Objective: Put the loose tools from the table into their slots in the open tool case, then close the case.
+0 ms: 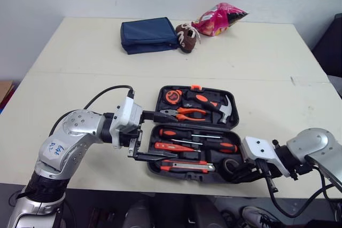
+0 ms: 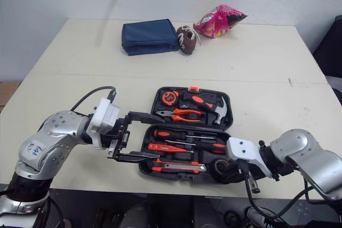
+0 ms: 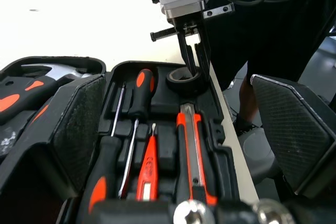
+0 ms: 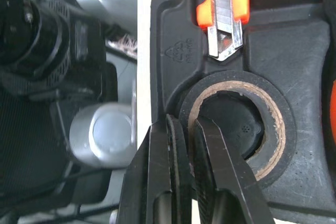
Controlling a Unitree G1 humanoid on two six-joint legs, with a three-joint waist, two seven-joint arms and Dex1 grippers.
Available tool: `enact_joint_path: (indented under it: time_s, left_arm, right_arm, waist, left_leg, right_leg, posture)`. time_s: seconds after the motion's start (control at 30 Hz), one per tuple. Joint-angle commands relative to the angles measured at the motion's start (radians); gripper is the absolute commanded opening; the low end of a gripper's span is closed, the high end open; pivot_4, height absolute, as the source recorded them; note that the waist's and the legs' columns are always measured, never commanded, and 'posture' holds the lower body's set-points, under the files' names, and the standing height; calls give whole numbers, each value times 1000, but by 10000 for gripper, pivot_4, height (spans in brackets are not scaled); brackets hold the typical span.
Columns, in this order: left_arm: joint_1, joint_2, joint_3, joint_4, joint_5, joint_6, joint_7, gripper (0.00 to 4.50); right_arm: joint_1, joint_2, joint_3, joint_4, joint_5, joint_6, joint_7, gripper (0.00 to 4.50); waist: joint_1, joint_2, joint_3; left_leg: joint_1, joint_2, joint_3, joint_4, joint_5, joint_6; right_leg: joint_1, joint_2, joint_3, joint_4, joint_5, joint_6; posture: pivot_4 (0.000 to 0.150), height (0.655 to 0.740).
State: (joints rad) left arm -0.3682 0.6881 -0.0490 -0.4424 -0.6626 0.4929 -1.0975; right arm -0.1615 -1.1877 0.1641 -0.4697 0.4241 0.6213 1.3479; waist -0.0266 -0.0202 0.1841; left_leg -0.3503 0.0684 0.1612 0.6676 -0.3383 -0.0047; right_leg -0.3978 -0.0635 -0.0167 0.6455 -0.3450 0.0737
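The tool case [image 1: 155, 165] is seen lying open on the near part of the table [image 1: 80, 78], with its lid half turned away from the robot. In the lid half, a tape measure [image 1: 172, 95], orange-handled pliers [image 1: 181, 113] and a hammer [image 1: 218, 105] are held in their slots. In the near half, two screwdrivers [image 1: 195, 134] are laid side by side, and a utility knife [image 4: 223, 9] is set along the near edge. The roll of black tape [image 4: 270, 129] is found in the round recess at the near right corner of the case, just beyond the tip of the knife; whether it is pressed fully home cannot be told. The right gripper [image 4: 186, 121] is brought in from the near right corner, and its jaws are closed on the wall of the roll, one finger being placed inside the ring and the other outside it. The left gripper [image 1: 163, 134] is held at the left end of the case with its jaws spread wide, nothing being held between them; one finger is seen beside the pliers and the other over the near left part of the case. At the far side of the table, well apart from the case, a navy pouch [image 1: 149, 34], a brown shoe and a pink snack bag [image 1: 219, 18] are laid in a row.
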Motion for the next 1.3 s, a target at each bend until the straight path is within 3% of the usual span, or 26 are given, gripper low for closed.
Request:
enact_joint_path:
  time_s: [0.03, 0.2, 0.4, 0.57, 0.7, 1.3]
  left_arm:
    - [9, 6, 20, -41, -9, -6, 10, 45000]
    - [24, 8, 24, -52, -6, -9, 22, 45000]
    - [37, 20, 37, -56, -12, 1, 31, 45000]
    - [56, 51, 53, -37, -12, 6, 14, 45000]
    - [52, 47, 47, -13, 7, -14, 9, 45000]
    - [52, 45, 43, -21, 2, -2, 17, 45000]
  right_arm:
    - [-5, 9, 24, 1, -32, 3, -17, 358]
    - [5, 43, 32, -18, 6, 12, -13, 358]
    - [8, 73, -60, 7, 50, -117, 42, 358]
    - [-53, 21, -123, 36, 173, -2, 122, 358]
    - [-43, 13, -36, 93, 30, -123, 132, 358]
    - [-27, 84, 25, -4, 19, -13, 13, 358]
  waist:
    - [0, 0, 0]
    - [-3, -2, -1]
    - [-3, -3, -1]
    - [-3, -2, -1]
    - [2, -3, -1]
    - [-2, -3, -2]
  left_leg:
    - [0, 0, 0, 0, 0, 0]
    - [0, 0, -1, 0, 0, 0]
    - [-1, 1, -2, 0, 0, -1]
    - [0, 1, -2, 0, 0, -1]
    - [-1, 1, -3, 0, 0, 0]
    - [-1, 0, -3, 1, 0, -1]
  right_leg:
    - [0, 0, 0, 0, 0, 0]
    - [0, 0, -1, 0, 0, 0]
    - [0, 1, -2, 1, -1, -1]
    - [0, 1, -2, 2, 0, -1]
    - [0, 0, -3, 1, -1, -1]
    - [0, 0, -3, 2, -1, -1]
  posture:
    - [1500, 7400]
    - [1500, 7400]
    - [1500, 7400]
    - [1500, 7400]
    - [1500, 7400]
    - [1500, 7400]
